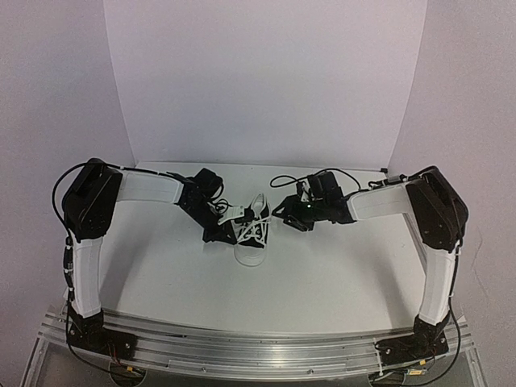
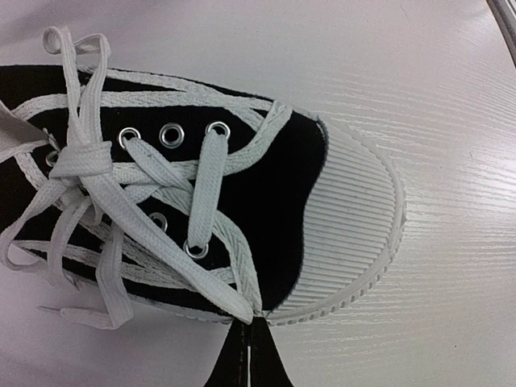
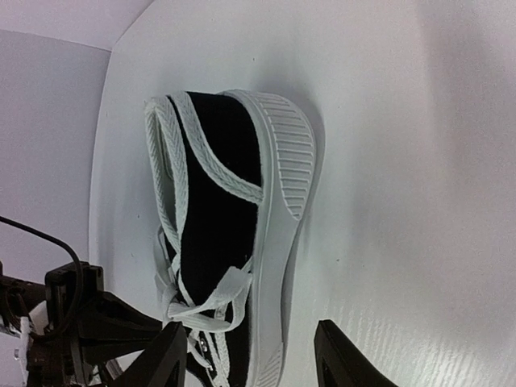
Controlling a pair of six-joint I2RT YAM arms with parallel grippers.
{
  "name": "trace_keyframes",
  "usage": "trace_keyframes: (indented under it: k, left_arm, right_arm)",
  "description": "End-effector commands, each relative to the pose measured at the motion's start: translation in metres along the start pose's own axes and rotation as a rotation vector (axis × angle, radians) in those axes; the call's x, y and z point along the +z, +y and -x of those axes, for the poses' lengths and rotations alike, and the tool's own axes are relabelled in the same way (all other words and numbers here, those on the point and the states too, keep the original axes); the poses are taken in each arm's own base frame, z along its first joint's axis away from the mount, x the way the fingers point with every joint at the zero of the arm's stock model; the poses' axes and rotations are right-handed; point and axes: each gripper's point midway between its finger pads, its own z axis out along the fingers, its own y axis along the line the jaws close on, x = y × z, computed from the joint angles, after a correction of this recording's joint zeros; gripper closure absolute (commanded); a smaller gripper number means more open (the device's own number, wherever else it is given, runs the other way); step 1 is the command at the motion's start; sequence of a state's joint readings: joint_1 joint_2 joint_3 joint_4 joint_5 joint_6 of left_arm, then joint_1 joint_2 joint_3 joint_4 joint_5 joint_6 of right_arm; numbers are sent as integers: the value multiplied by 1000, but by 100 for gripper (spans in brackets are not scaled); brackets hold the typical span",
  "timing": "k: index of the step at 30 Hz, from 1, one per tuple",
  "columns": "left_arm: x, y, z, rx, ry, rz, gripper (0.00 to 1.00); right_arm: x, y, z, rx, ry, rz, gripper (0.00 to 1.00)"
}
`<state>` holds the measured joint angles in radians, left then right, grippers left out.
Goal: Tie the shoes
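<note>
The black sneaker (image 1: 251, 235) with white toe cap and sole lies mid-table between both grippers. In the left wrist view the shoe (image 2: 274, 185) fills the frame, toe cap to the right, with a crossing of white laces (image 2: 81, 161) over the eyelets. My left gripper (image 2: 250, 322) is shut, pinching a lace strand (image 2: 173, 258) at the shoe's side by the toe cap. My right gripper (image 3: 250, 355) is open, its fingers (image 3: 165, 359) astride the shoe's side and sole (image 3: 278, 242), with a lace loop (image 3: 226, 294) between them. In the top view the left gripper (image 1: 230, 232) touches the shoe and the right gripper (image 1: 284, 214) is just beside it.
The white table (image 1: 339, 274) is backed by a flat white wall (image 1: 266, 81). Black cables (image 1: 286, 181) loop behind the right wrist. An aluminium rail (image 1: 258, 347) runs along the near edge, carrying both arm bases.
</note>
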<state>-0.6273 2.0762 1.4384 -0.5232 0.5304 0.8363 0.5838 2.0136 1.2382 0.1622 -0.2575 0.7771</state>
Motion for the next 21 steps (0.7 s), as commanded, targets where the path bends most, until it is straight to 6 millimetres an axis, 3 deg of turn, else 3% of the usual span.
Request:
trace_keyframes:
  k: [1,7,17,21]
  left_arm:
    - [-13,-6,13,2,-32,-3,100]
    - [-12,2,20,11,-45,16,100]
    - [-10,0,19,12,-48,4,100]
    - [-10,-1,18,10,-47,1,100]
  right_arm:
    - [8,25,10,128,-100,66,43]
    - [14,33,15,176,-174,84,44]
    - [31,11,9,259,-178,-26,52]
    - [37,13,4,262,-142,-15,59]
